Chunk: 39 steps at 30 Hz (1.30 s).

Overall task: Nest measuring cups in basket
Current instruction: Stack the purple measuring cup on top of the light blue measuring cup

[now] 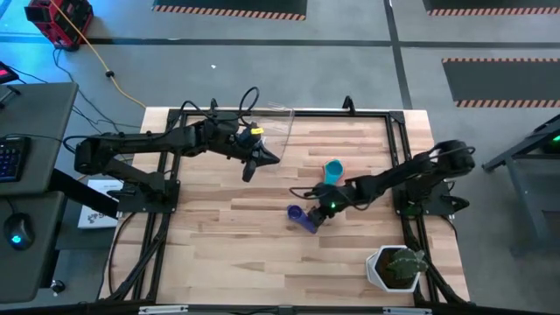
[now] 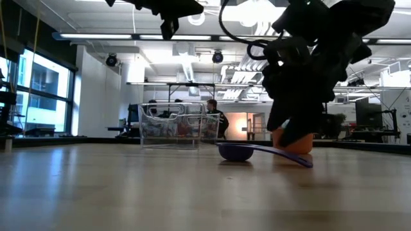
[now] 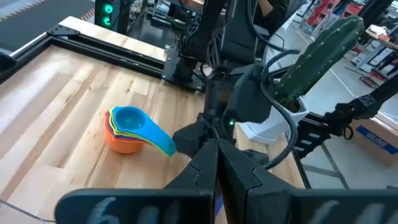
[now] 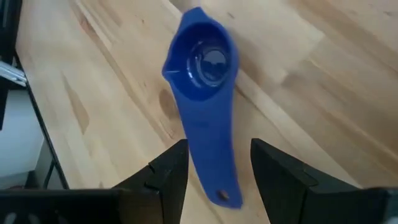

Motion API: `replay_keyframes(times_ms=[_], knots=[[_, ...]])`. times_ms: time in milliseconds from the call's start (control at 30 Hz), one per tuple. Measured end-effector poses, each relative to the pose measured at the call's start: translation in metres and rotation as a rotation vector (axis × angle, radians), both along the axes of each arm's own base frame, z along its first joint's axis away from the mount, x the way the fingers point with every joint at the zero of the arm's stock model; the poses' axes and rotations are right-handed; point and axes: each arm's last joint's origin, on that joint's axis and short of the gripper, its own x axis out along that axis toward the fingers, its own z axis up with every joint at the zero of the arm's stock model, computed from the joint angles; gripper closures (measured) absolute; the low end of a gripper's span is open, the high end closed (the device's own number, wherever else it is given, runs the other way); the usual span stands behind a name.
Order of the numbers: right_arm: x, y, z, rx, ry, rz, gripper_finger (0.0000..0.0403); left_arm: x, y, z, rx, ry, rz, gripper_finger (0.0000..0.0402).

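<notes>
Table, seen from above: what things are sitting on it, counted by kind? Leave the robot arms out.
nested stack of measuring cups: 1
loose purple measuring cup: 1
clear basket: 1
potted plant: 1
Total: 4

a wooden surface (image 1: 227, 254) carries a purple cup (image 1: 302, 216) near its middle, a nested stack of cups (image 1: 332, 170) topped by a teal one just beyond it, a clear basket (image 1: 276, 125) at the far edge, and a potted plant (image 1: 398, 267) at the near right corner.
</notes>
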Motion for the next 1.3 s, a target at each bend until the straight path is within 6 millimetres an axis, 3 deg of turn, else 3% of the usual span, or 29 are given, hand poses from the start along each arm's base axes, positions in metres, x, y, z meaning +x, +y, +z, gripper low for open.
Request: replay_keyframes(times_ms=[233,433,533,667,833,1033,1200,1300], knots=[[0.009,0.013,-0.019,0.008,0.028,-0.002,0.0238,-0.005,-0.003,-0.006,-0.062,0.053,-0.189,0.0402],[0.013,0.027,-0.03,-0.012,0.005,-0.008,0.0243,-0.012,-0.006,-0.018,-0.072,0.182,-0.24,0.0402],[0.012,0.031,-0.035,0.0,0.024,-0.063,0.0279,-0.014,-0.007,-0.022,-0.054,0.219,-0.255,0.0402],[0.011,0.032,-0.03,0.007,0.017,-0.053,0.0382,-0.016,-0.005,-0.02,-0.026,0.209,-0.26,0.0401],[-0.001,0.035,-0.006,0.059,0.014,0.086,0.0398,-0.023,0.004,-0.013,0.016,0.172,-0.24,0.0401],[-0.046,0.045,0.026,0.132,-0.086,0.146,0.04,-0.031,0.015,-0.005,0.045,0.128,-0.198,0.0402],[-0.093,0.041,0.024,0.183,-0.309,-0.166,0.0401,-0.029,0.019,-0.001,0.055,0.08,-0.177,0.0401],[-0.108,0.029,0.018,0.194,-0.496,-0.473,0.0401,-0.026,0.02,0.0,0.049,0.06,-0.166,0.0402]])
